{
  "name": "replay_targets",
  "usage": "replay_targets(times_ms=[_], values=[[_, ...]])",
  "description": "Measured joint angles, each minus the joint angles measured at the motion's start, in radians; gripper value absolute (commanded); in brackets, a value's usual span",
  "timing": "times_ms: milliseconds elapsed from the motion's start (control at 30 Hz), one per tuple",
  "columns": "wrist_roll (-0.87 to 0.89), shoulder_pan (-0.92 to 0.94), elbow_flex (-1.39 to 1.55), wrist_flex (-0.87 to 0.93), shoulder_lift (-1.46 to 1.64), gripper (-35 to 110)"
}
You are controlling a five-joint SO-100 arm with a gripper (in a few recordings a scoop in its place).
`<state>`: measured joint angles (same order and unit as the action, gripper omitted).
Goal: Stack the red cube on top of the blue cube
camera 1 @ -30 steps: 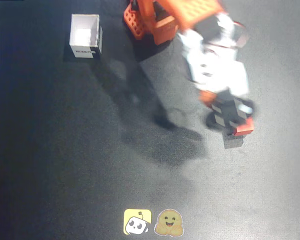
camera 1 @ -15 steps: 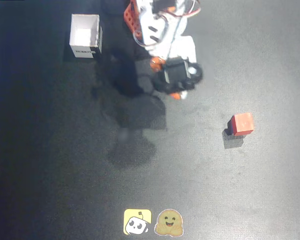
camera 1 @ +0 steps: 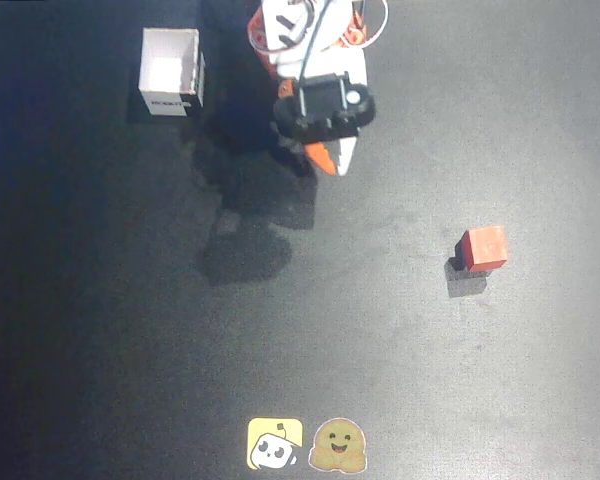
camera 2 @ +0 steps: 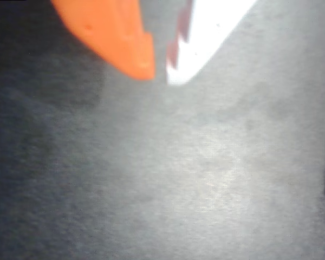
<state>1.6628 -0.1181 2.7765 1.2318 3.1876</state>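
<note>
1. We see the red cube (camera 1: 482, 247) well away from the end effector, down and to the right of it in the overhead view. It looks raised off the tabletop (camera 1: 400, 380), with a dark block edge peeking out at its lower left and a shadow below.
2. We take that dark edge for the blue cube (camera 1: 458, 264), tucked under the red one. Its colour is too dim to confirm, so we offer this as a judgement.
3. If so, the stack looks done: red on top, roughly square to what lies beneath, nothing touching it.
4. The end effector (camera 1: 330, 160) sits near the arm's base at the top of the overhead view, holding nothing. In the wrist view its orange and white fingertips (camera 2: 131, 49) nearly meet, with a thin slit between them, so we read it as clenched on empty air.
5. Little seems left, in our view, beyond the arm settling into rest.
6. Further out, a white open box (camera 1: 170, 72) stands to the left of the end effector, and two stickers (camera 1: 305, 444) lie far below it at the bottom edge.
</note>
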Motion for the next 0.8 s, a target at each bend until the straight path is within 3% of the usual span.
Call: replay_targets(times_ms=[333, 800], values=[[-0.015, 0.112, 0.176, 0.006, 0.002, 0], [-0.152, 0.202, 0.181, 0.104, 0.003, 0]])
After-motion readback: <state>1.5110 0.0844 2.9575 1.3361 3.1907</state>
